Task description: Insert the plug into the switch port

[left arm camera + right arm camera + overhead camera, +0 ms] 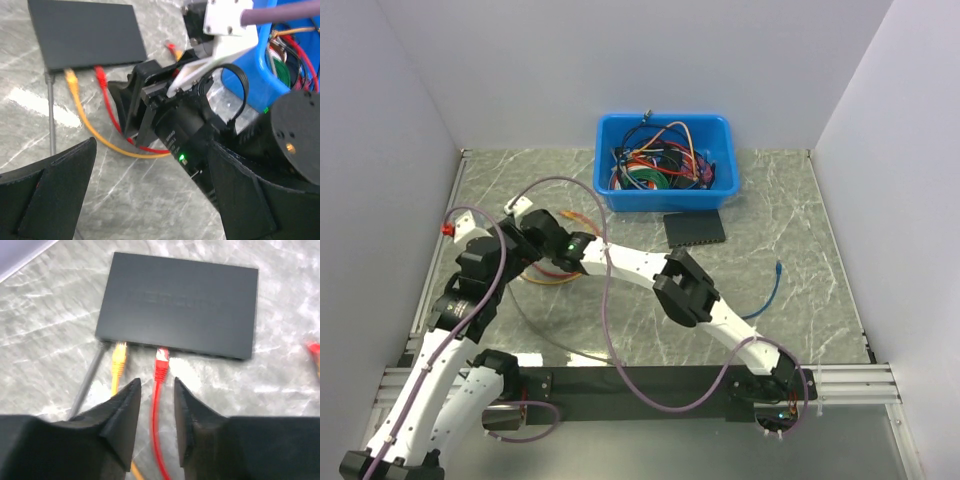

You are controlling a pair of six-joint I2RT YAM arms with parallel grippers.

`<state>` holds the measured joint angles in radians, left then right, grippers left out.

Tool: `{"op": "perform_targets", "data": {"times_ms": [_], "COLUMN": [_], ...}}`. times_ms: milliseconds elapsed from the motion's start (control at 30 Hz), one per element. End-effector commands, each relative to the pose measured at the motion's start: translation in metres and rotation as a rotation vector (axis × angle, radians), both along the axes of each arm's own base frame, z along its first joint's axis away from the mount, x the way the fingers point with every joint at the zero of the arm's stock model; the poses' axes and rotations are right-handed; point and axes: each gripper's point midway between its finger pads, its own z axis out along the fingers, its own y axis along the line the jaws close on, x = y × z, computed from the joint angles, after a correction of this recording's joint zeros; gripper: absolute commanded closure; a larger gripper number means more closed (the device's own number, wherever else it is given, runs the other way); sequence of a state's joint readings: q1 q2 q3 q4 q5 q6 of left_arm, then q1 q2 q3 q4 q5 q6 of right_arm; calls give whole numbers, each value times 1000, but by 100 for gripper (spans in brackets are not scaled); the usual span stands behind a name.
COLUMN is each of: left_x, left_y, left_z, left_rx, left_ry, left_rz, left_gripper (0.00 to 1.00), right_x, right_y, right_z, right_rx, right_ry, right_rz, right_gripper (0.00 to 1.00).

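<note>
The blue cable [767, 296] lies loose on the table at the right, its plug [778, 267] at the far end; no gripper holds it. A black switch [180, 305] shows in both wrist views [85, 32], its port edge [210, 352] towards my right gripper. A yellow plug [118, 357] and a red plug [161, 362] sit in that edge. My right gripper [156, 384] is open, straddling the red cable just short of the switch. My left gripper [152, 145] is open wide and empty, right behind the right wrist [175, 130]. In the top view both arms cross over the left side and hide this switch.
A blue bin [665, 128] of tangled cables stands at the back. A second flat black box [695, 230] lies in front of it. A grey cable [87, 385] also enters the switch. A loose red plug [313, 347] lies to its right. Walls close in on three sides.
</note>
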<state>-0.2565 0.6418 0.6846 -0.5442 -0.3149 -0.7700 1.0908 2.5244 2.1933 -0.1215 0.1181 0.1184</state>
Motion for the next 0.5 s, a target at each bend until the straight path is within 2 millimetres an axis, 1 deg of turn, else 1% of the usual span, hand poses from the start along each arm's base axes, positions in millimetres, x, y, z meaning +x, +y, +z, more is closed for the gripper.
{"op": "perform_targets", "data": {"times_ms": [0, 33, 67, 100, 133, 167, 200, 233, 267, 300, 333, 367, 400, 433, 467], "left_x": [5, 4, 4, 4, 3, 3, 3, 2, 1, 2, 1, 1, 1, 0, -1], "left_y": [-11, -12, -13, -14, -14, -14, -13, -12, -9, -8, -6, -4, -3, -2, 0], "left_z": [22, 21, 21, 22, 25, 27, 30, 32, 33, 41, 39, 40, 46, 47, 47], "left_rx": [-39, -39, -40, -42, -46, -48, -45, -35, -21, -15, 7, 19, 26, 50, 60], "left_ry": [-31, -26, -25, -31, -44, -50, -57, -56, -54, -66, -49, -45, -52, -45, -39], "left_rz": [-34, -45, -50, -53, -56, -56, -55, -56, -47, -45, -47, -44, -45, -49, -48], "left_gripper": [1, 1, 1, 1, 1, 1, 1, 1, 1, 1, 1, 1, 1, 1, 1], "right_x": [-31, -24, -23, -17, -9, -5, -7, -6, -13, -19, -22, -31, -43, -51, -61], "right_y": [29, 25, 15, 8, -1, -9, -20, -28, -45, -52, -56, -62, -75, -77, -79], "right_z": [28, 34, 19, 19, 27, 28, 12, 30, 9, 8, 36, 36, 19, 36, 34], "right_rx": [63, 75, 45, 44, 52, 45, 8, 28, -24, -33, 20, 12, -17, 11, 8], "right_ry": [-8, -20, -8, -6, -5, 2, 22, 9, 23, 20, -6, -5, 11, 3, 15], "right_rz": [66, 37, 15, -22, -48, -69, -92, -103, -111, -107, -107, -100, -97, -84, -66], "right_gripper": [55, 48, 45, 44, 43, 43, 43, 43, 43, 43, 43, 43, 42, 42, 42]}}
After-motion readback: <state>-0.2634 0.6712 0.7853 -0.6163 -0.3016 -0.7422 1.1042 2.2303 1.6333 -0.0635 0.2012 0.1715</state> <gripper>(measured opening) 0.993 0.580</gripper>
